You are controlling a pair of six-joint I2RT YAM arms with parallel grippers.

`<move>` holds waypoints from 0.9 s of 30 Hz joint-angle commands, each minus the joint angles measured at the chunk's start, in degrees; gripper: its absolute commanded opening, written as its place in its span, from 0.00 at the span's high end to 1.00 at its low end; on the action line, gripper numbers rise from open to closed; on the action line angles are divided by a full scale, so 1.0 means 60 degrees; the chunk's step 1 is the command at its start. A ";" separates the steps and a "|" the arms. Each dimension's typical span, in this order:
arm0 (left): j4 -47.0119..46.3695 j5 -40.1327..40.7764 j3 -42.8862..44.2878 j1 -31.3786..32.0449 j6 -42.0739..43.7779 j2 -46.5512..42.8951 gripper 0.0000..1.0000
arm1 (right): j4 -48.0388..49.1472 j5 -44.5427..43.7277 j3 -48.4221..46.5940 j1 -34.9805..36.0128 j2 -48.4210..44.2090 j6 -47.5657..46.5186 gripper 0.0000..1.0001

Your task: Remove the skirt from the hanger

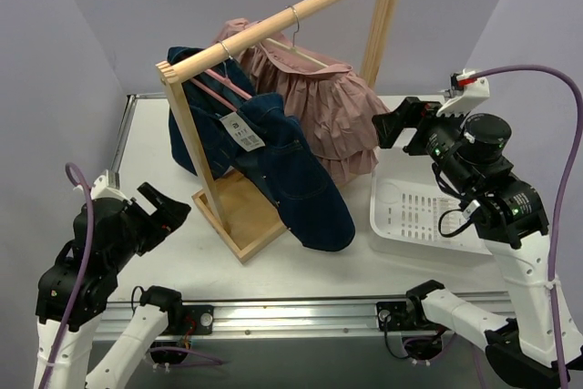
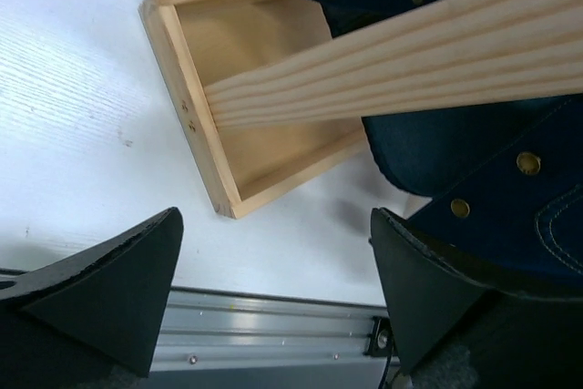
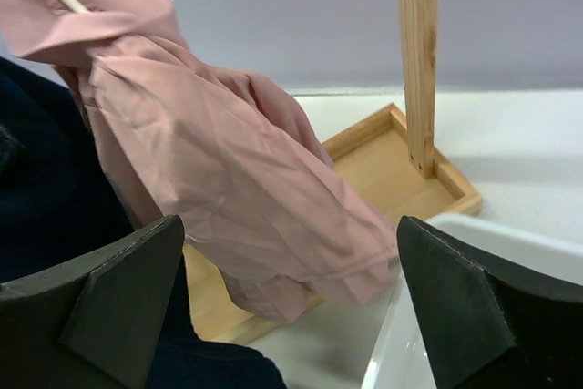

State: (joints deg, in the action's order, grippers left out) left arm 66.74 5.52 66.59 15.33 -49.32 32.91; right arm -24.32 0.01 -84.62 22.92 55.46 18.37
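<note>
A rack (image 1: 273,20) stood on the counter (image 1: 164,134), its rail running from near left to far right. Two garments hung from that rail. The denim garment (image 1: 296,175) hung on a second hanger (image 1: 223,84) toward the near-left end. Behind it and further right, the skirt (image 1: 323,107) hung on the hanger (image 1: 305,55). The denim overlapped the skirt's left part and draped across the rack's near base (image 1: 239,216). A basket (image 1: 419,216) lay to the right of the rack, below the skirt's hem. The right tool (image 1: 387,127) hovered over the basket's far edge, just beside the skirt. The left tool (image 1: 167,209) sat at the front left, near the base.
</note>
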 commanded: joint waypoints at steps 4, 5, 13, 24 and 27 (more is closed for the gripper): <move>-0.0166 -0.1417 0.0445 0.0037 0.0909 0.0492 0.09 | 0.0683 0.1593 -0.1290 0.0018 0.0920 -0.1814 0.04; -0.0166 -0.1505 0.0460 0.0037 0.0983 0.0521 0.09 | 0.0625 0.2030 -0.1510 0.0018 0.1111 -0.1933 0.03; -0.0648 -0.1651 0.0725 0.0183 0.1307 0.0112 0.09 | -0.0122 0.3761 -0.3591 0.0018 0.3235 -0.2710 0.07; -0.1411 -0.1799 0.0970 0.0725 0.1935 0.0973 0.09 | -0.0635 0.4948 -0.4471 0.0018 0.4526 -0.3661 0.22; -0.1426 -0.1799 0.1512 0.0872 0.2272 0.1326 0.09 | -0.0562 0.5373 -0.4442 0.0018 0.4687 -0.3984 0.27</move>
State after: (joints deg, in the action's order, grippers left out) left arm 62.11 -4.80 70.98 19.64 -39.22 38.83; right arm -28.86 27.81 -109.16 22.92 83.35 -2.04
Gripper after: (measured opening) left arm 0.908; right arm 0.743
